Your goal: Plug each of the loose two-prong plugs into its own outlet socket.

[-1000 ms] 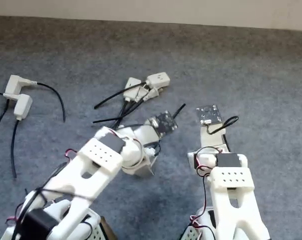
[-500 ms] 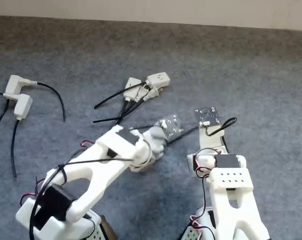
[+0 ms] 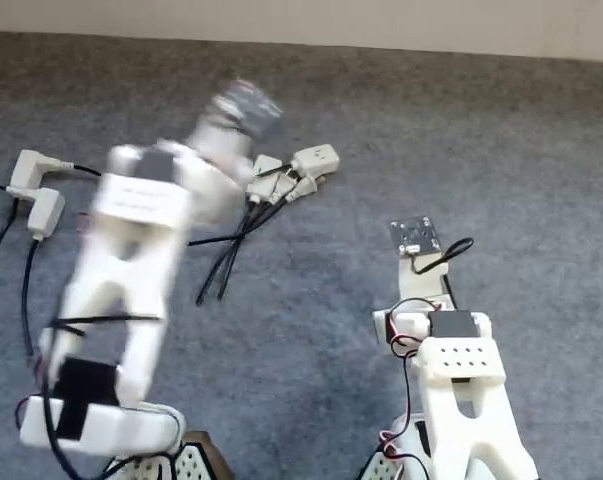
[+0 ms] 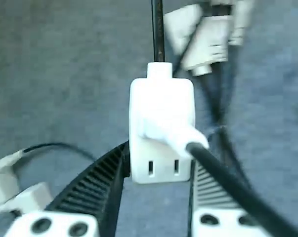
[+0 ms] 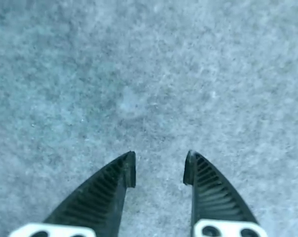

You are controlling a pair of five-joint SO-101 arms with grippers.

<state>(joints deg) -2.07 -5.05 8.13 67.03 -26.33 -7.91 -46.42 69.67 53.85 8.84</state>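
Left arm [image 3: 131, 240] stretched far forward, leaning toward the left side. Left gripper [image 4: 158, 158]: fingers pressed against both sides of a white outlet block [image 4: 161, 113], held clear of the surface. Right arm [image 3: 459, 365] folded low near its base. Right gripper [image 5: 159, 170]: jaws parted, pointing downward.

The high camera overlooks the grey surface [image 3: 521, 150], faced closely by wrist cameras behind the left end effector [image 4: 158, 159] and right end effector [image 5: 159, 170].
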